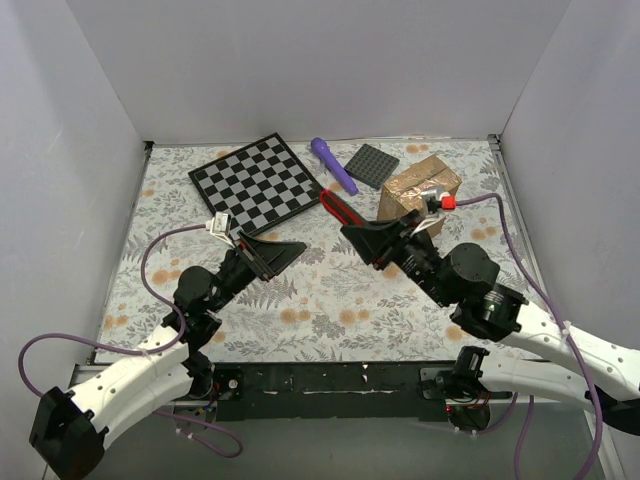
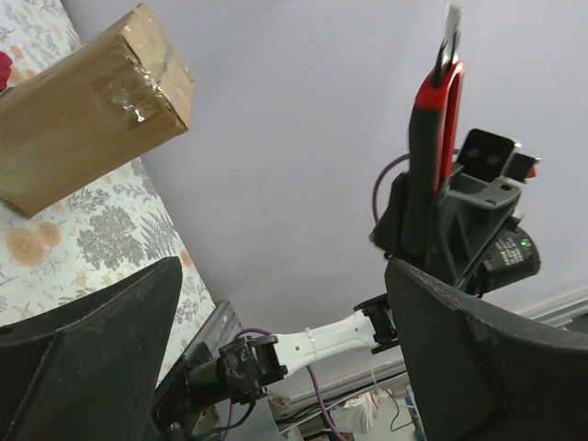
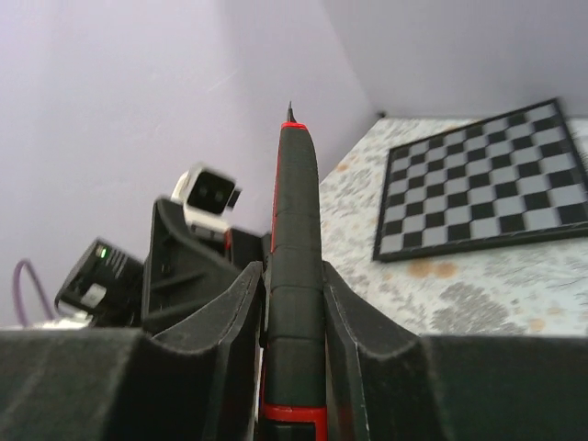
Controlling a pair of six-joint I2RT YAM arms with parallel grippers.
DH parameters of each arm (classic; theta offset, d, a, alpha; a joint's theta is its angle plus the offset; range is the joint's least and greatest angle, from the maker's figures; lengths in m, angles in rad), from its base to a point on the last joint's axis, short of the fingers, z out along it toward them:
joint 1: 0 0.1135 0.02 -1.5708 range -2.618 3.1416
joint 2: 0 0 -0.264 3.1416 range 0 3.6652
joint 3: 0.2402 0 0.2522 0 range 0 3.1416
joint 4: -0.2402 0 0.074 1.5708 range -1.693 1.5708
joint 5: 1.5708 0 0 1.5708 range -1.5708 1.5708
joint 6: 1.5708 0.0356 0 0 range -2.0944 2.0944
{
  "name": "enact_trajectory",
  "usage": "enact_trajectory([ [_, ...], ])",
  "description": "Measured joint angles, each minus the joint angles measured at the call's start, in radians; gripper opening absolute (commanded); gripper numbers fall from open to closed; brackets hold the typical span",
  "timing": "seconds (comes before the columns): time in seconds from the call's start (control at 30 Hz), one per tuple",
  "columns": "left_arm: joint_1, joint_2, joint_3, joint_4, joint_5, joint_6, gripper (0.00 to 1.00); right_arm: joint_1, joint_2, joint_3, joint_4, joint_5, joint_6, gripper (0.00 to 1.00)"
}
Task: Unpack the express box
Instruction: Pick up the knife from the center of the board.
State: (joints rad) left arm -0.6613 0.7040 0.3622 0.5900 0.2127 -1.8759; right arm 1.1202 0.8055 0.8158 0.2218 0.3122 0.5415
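Hemmed by white walls (image 1: pixel 300 60) on three sides; open floral tablecloth (image 1: pixel 330 300) across the middle and near side. Reaching inward to mid-table, tips facing: left gripper (image 1: pixel 283 252) spread wide, empty; right gripper (image 1: pixel 360 238) clenched on one red-and-black box cutter (image 1: pixel 343 210), aimed toward the checkerboard. Along the far edge: one checkerboard (image 1: pixel 258 184), one closed, taped express box (image 1: pixel 420 187) far right, one dark grey plate (image 1: pixel 373 165), one purple cylinder (image 1: pixel 333 165).

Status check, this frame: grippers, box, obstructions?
Left gripper open, empty. Right gripper shut on utility knife. Express box taped shut, far right. Nothing between knife and box.
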Motion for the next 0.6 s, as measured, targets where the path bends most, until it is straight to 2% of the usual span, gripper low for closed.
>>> enact_trajectory([
  [0.1,0.000,0.002,0.000,-0.031,-0.014,-0.001,0.92,-0.006,-0.011,0.070,-0.058,0.146,-0.072,0.01],
  [0.23,0.000,0.003,-0.011,-0.037,-0.034,-0.007,0.91,-0.032,-0.035,0.084,-0.074,0.367,-0.195,0.01],
  [0.37,0.000,0.053,-0.012,-0.034,-0.045,-0.009,0.90,-0.190,-0.006,0.099,-0.082,0.494,-0.280,0.01],
  [0.6,0.000,0.191,0.017,-0.040,-0.045,-0.001,0.90,-0.573,0.122,0.158,-0.128,0.487,-0.274,0.01],
])
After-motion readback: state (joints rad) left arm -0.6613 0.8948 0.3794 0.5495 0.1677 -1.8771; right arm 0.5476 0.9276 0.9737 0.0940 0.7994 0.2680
